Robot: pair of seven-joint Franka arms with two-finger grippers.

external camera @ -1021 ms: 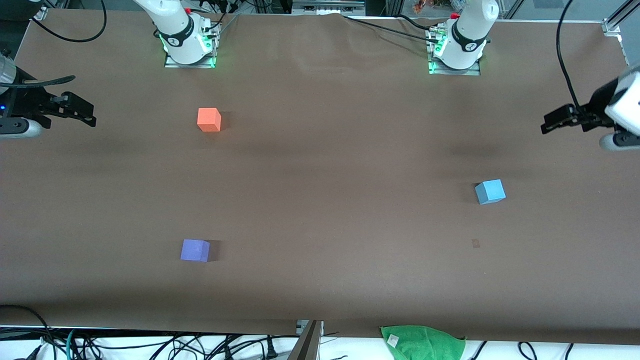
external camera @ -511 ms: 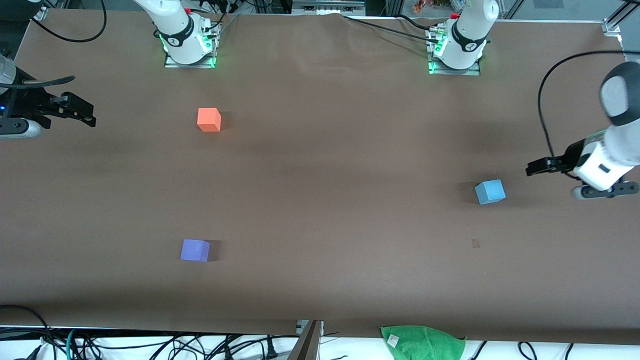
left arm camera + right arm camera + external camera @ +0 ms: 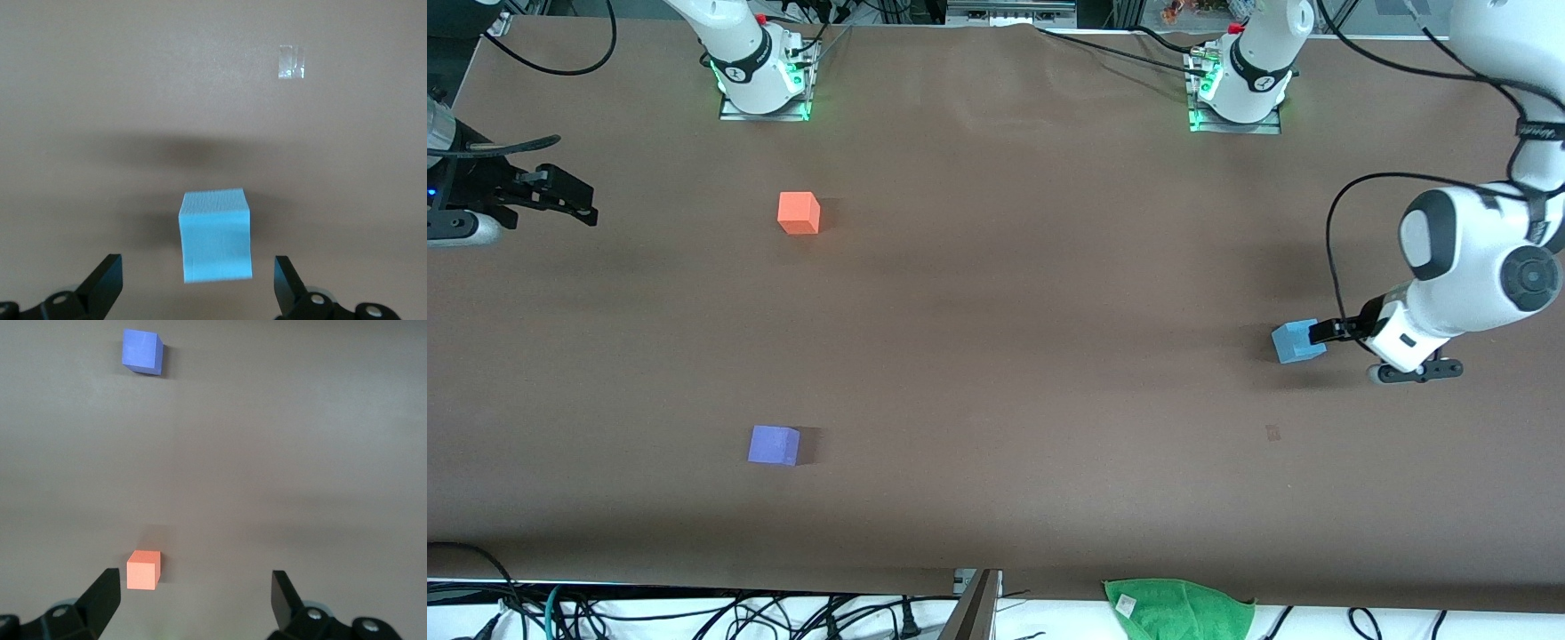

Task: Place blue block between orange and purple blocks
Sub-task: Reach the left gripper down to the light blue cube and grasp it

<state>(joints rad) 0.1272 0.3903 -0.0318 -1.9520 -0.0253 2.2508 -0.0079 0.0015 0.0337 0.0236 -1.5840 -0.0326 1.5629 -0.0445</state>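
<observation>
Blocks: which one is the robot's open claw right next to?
The blue block. The left gripper is right at it, open; the orange block and purple block sit toward the right arm's end.

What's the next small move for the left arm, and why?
Probably ease the left gripper down around the blue block and close. Its fingers are open with the block lined up between them but not yet straddled or touched. The right gripper waits open at its end of the table.
</observation>
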